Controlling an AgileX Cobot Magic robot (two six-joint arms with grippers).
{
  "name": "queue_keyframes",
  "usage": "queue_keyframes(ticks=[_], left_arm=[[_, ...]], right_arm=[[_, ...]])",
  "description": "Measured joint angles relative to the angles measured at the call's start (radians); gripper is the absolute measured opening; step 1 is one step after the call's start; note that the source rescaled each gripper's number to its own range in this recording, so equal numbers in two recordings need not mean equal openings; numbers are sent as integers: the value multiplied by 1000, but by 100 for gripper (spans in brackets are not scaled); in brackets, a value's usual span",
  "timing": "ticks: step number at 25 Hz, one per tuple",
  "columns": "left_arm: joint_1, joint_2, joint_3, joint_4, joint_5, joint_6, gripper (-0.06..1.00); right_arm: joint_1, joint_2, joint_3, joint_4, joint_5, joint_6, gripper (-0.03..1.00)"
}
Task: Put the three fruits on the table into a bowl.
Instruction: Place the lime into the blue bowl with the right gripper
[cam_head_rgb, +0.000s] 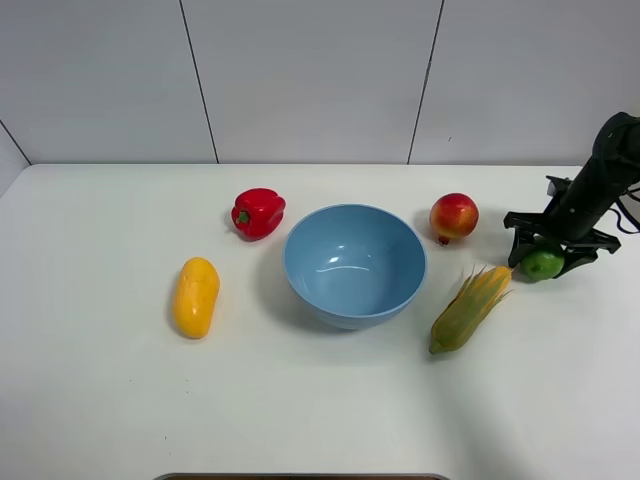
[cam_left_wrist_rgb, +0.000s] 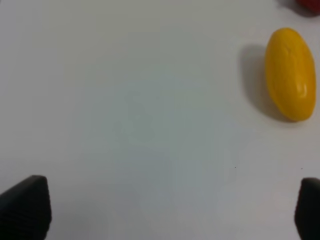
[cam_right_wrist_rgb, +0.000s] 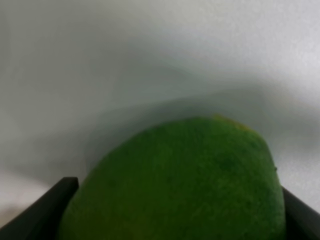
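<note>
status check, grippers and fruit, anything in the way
Right gripper shut on lime. Left gripper open over bare table, mango nearby. Bowl empty; red-yellow fruit not in yet. Corn cob lies between lime and bowl.

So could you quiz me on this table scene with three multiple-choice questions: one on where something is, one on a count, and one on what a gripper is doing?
1. Where is the mango?
A) in the bowl
B) on the table, left of the bowl
C) in a gripper

2. How many fruits are in the bowl?
A) two
B) one
C) none

3. What is the right gripper doing?
A) open and empty
B) shut on the lime
C) shut on the mango

Answers: 1 B, the high view shows it lying on the table left of the bowl; 2 C, the bowl's inside is bare; 3 B, the lime sits between its closed jaws.
</note>
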Motion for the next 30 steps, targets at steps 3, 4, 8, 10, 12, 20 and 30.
queue_keyframes(ticks=[3,4,8,10,12,20,30], left_arm=[[0,0,0,0,0,0,100],[0,0,0,0,0,0,100],[0,0,0,0,0,0,100],[0,0,0,0,0,0,100],[0,0,0,0,0,0,100],[0,0,0,0,0,0,100],[0,0,0,0,0,0,100]], right_arm=[[0,-52,0,0,-4,0,0],[0,-74,0,1,-4,1,0],[0,-161,0,3,5,5,0],[0,-205,0,18,9,8,0],[0,-256,0,50,15,8,0],[133,-383,0,80,41,0,0],[538,-395,0,76,19,-1,0]])
